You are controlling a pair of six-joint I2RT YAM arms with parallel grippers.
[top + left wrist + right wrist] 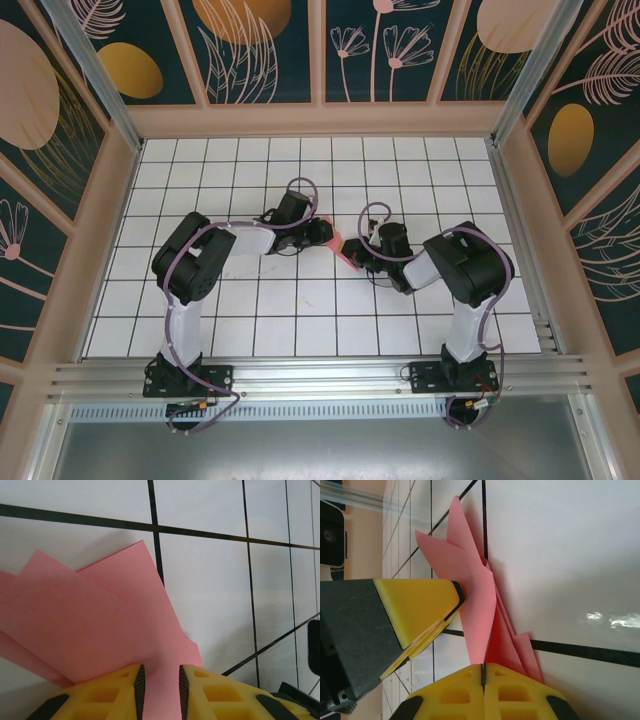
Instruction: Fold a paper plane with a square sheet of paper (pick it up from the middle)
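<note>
paper plane (346,252), part folded, sits mid frame in your top view, btwn both arms. right gripper (483,670) is pinched tight on its edge. left gripper (160,675) fingers stand slightly apart w/ pink paper in the gap.

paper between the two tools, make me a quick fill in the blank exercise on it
The folded paper is ___ in colour.
The right tool is ___ on its edge.
The left tool has its pads slightly ___, with paper showing in the gap.
The white table carries a black ___ of lines.
Missing words: pink; shut; apart; grid.
</note>
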